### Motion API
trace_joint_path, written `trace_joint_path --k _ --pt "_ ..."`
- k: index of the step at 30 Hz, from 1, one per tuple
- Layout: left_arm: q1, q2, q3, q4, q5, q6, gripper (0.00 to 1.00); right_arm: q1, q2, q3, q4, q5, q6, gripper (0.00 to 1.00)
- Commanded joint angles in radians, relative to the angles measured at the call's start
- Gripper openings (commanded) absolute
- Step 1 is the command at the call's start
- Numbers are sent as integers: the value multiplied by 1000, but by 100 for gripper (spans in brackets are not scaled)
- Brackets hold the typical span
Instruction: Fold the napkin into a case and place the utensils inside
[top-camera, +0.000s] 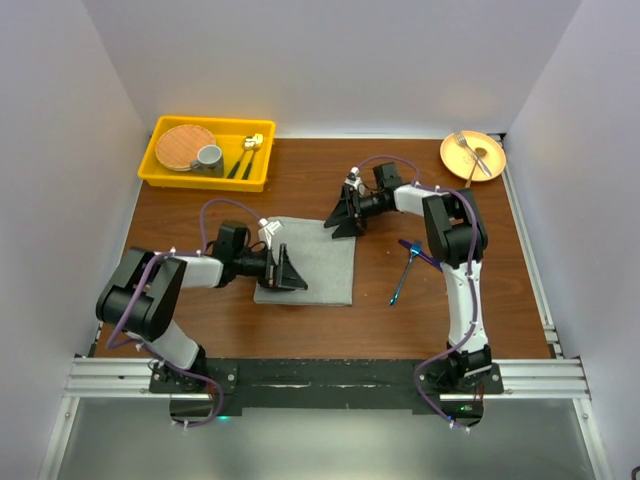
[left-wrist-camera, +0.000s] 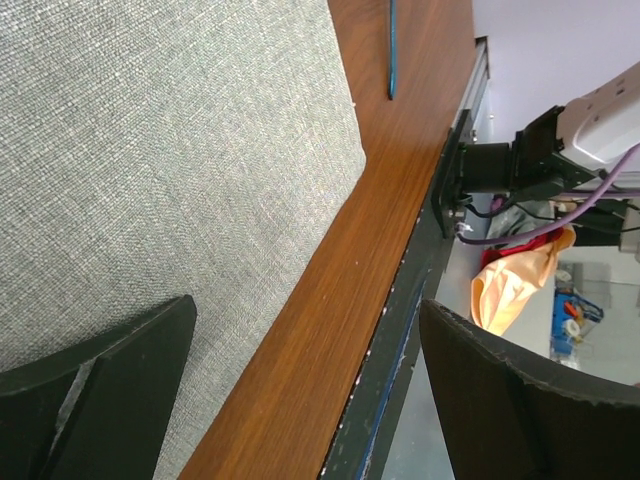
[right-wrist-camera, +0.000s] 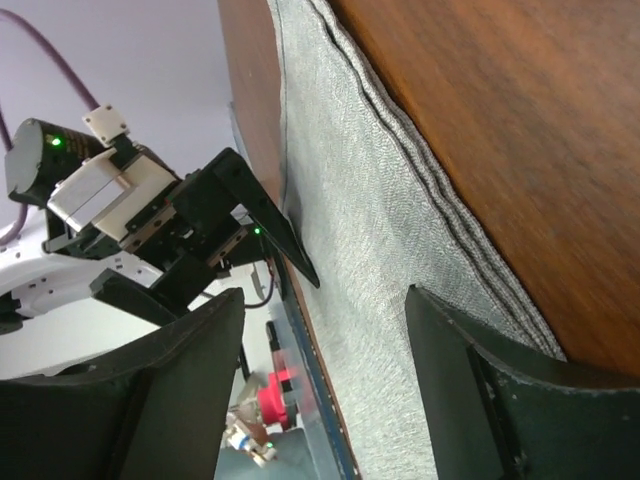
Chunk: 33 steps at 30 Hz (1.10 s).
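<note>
Top view: grey napkin (top-camera: 318, 265) flat on wood table (top-camera: 300, 330), centre-left, roughly rectangular. L gripper (top-camera: 293, 270) low over napkin's near-left part, jaws spread wide, nothing held. R gripper (top-camera: 343, 222) at napkin's far-right corner, jaws apart, nothing clamped. Blue-handled fork (top-camera: 403, 277) & knife (top-camera: 420, 251) on bare wood right of napkin, clear of it, ends meeting beside R arm. Yellow bin (top-camera: 205, 181) at far-left corner w/ woven round mat (top-camera: 184, 146), grey cup (top-camera: 210, 157), dark-handled gold cutlery (top-camera: 246, 155). Orange plate (top-camera: 446, 158) at far-right corner w/ silver fork (top-camera: 468, 150).

L wrist view: black fingers (left-wrist-camera: 110, 390) far apart, empty. One over napkin (left-wrist-camera: 180, 150), other past table's near edge. Blue handle (left-wrist-camera: 391, 50) lying on wood beyond napkin's corner.

R wrist view: fingers (right-wrist-camera: 500, 400) parted, nothing pinched. Napkin (right-wrist-camera: 370, 250) below & between them, stacked layers showing along edge next to bare wood (right-wrist-camera: 520, 130). L gripper opposite, over napkin's other side, jaws wide.
</note>
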Motion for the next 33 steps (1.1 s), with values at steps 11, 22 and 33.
trace_joint_path --k 11,22,33 --pt "145 -93 419 -377 -243 457 79 -42 -104 364 -721 234 -566 51" --pt "199 151 648 -500 -323 649 54 -102 -3 407 -701 436 -598 48" --pt "213 183 646 -474 -332 617 56 -100 88 416 -627 356 -494 60"
